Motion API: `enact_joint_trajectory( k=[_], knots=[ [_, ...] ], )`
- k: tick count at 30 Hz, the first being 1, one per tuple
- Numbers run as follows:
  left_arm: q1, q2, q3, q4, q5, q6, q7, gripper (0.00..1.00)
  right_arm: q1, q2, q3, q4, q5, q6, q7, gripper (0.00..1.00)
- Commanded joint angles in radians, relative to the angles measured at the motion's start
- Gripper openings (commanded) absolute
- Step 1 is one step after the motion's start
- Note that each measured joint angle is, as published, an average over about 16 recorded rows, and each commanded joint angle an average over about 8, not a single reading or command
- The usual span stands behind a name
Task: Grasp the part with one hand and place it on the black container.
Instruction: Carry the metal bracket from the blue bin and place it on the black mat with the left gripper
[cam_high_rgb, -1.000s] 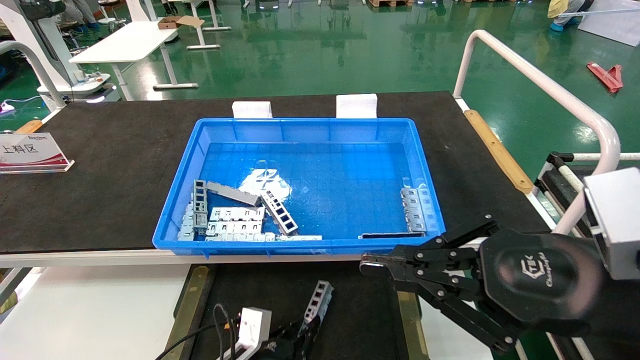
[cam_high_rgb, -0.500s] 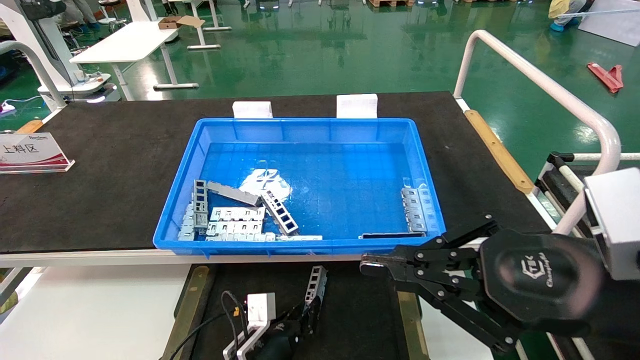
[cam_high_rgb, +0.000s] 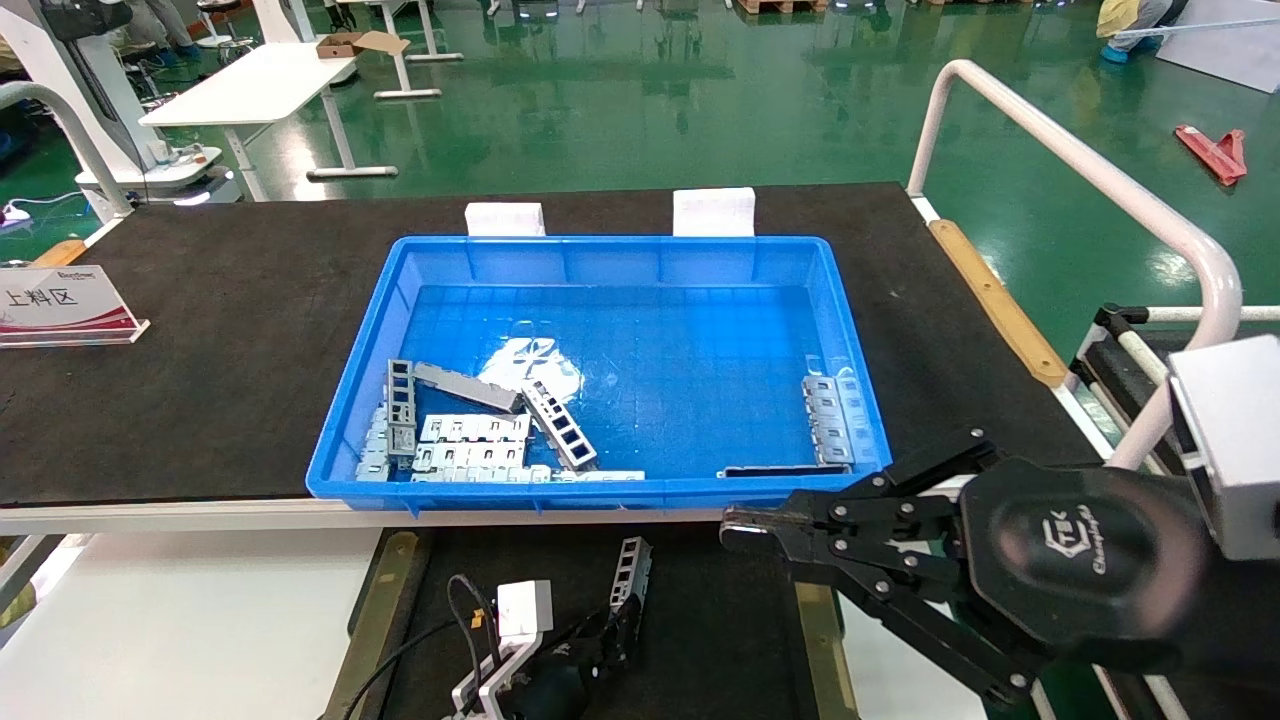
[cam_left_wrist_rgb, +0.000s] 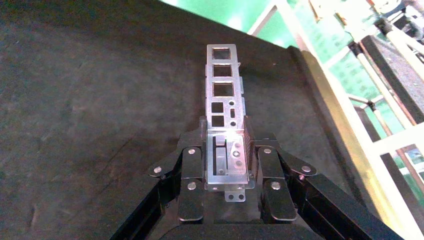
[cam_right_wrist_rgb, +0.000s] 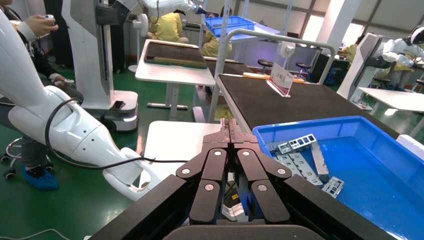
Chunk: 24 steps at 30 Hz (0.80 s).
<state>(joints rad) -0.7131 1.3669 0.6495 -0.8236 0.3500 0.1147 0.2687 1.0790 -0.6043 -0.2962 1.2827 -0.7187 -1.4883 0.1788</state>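
My left gripper (cam_high_rgb: 612, 632) is shut on the part (cam_high_rgb: 630, 572), a slim silver bracket with a row of rectangular windows. It holds one end, and the rest sticks out ahead over the black container (cam_high_rgb: 720, 620), a matte panel with brass strips along its sides. The left wrist view shows the part (cam_left_wrist_rgb: 223, 95) clamped between the fingers (cam_left_wrist_rgb: 194, 165) of that gripper (cam_left_wrist_rgb: 225, 128), low over the black panel (cam_left_wrist_rgb: 75, 100). I cannot tell whether the part touches it. My right gripper (cam_high_rgb: 735, 527) is shut and empty, parked at the right above the container's right strip; it also shows in the right wrist view (cam_right_wrist_rgb: 229, 125).
The blue bin (cam_high_rgb: 600, 493) stands just beyond the container on the black mat. It holds more window brackets (cam_high_rgb: 560, 425) and flat notched plates (cam_high_rgb: 470, 440) at its near left, and plates (cam_high_rgb: 830, 415) at its near right. A white rail (cam_high_rgb: 1100, 180) runs along the right.
My left gripper has moved a little forward toward the bin with the part, which now stands straighter. The right arm has not moved.
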Motion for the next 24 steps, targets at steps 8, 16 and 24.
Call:
enact_joint_trajectory(
  k=[8,16,24],
  knots=[
    [-0.024,0.001,0.041,0.031,-0.076,-0.014,0.001,0.46,0.000,0.000,0.000,0.000,0.000,0.000,0.000,0.67],
    [-0.036,0.000,0.077,0.052,-0.134,-0.020,0.002,1.00,0.000,0.000,-0.001,0.000,0.001,0.000,0.000,1.00],
    [-0.046,-0.001,0.103,0.062,-0.184,-0.015,0.008,1.00,0.000,0.001,-0.001,0.000,0.001,0.001,-0.001,1.00]
  ],
)
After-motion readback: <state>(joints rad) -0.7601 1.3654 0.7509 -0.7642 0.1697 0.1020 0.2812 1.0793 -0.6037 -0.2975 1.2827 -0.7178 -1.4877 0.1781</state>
